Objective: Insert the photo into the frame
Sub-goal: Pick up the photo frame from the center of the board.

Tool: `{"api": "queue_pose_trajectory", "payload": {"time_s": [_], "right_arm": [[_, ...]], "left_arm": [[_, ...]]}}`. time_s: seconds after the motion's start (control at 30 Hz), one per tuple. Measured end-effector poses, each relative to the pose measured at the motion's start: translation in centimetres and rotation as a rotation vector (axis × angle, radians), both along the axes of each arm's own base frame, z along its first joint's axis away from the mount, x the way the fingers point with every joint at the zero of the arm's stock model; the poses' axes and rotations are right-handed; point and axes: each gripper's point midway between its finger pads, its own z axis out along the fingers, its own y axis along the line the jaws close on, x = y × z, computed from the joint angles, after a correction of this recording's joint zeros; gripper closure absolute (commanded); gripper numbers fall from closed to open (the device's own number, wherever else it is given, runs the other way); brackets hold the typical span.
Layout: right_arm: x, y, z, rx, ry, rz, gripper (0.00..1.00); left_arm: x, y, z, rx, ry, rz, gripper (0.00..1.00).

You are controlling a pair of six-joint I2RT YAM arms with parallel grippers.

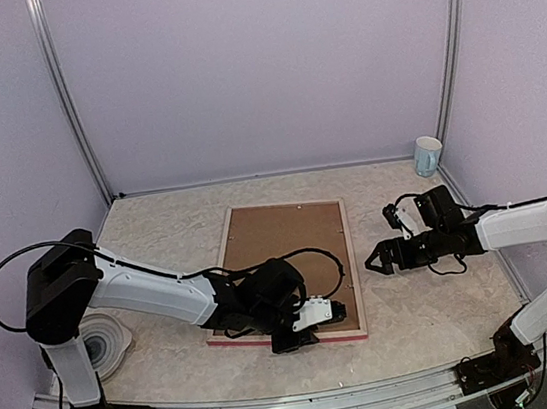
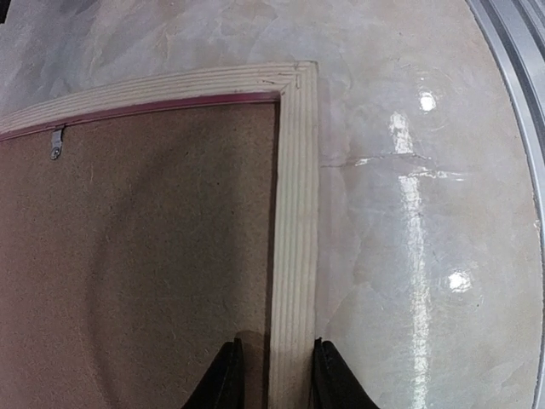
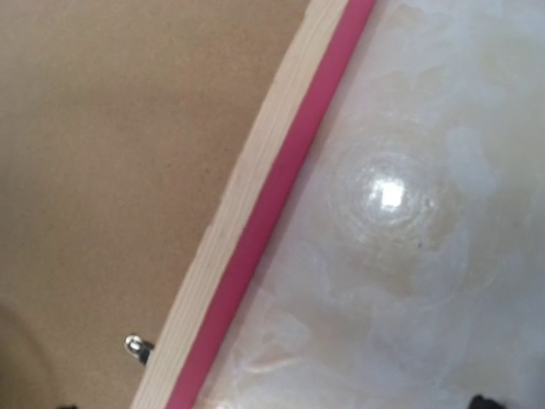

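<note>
Top view: nearest, the left arm (image 1: 143, 287) reaches from its base across the table (image 1: 176, 227) to the near rail of the frame (image 1: 351, 255). The frame lies flat in the middle of the table, pale back up, with the brown board (image 1: 278, 239) filling it. The left gripper (image 1: 336, 311) sits low over that rail. The right gripper (image 1: 370, 264) hangs just beside the frame's right rail without touching it, jaws spread wide. A cup (image 1: 427, 155) stands in the far right corner, and a white ribbed object (image 1: 105, 338) lies by the left arm's base.

Left wrist view: the two dark fingertips (image 2: 332, 379) straddle the pale wood rail. One is on the board side and the other is against the rail's outer edge. Whether they are pinching the rail cannot be told. A metal clip (image 2: 56, 145) sits on the board by the far rail.

Right wrist view: only the fingertips (image 3: 482, 400) show at the bottom corners, far apart. Below them are the frame's pink edge, the board and another clip.
</note>
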Motion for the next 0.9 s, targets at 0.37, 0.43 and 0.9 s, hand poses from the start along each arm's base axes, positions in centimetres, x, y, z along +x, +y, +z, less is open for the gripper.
{"api": "queue_pose_trajectory", "payload": {"time_s": [0.37,0.43,0.9], "right_arm": [[-0.1,0.5,-0.1,0.035,0.02,0.004,0.01],[-0.3,0.7,-0.2,0.05,0.031,0.007,0.01],[-2.3,3.6,-1.7,0.302,0.185,0.048,0.02]], "left_arm": [[-0.3,-0.1,0.2,0.004,0.002,-0.019,1.0],[-0.2,-0.1,0.2,0.005,0.0,-0.018,1.0],[-0.1,1.2,1.7,0.04,-0.021,0.009,1.0]]}}
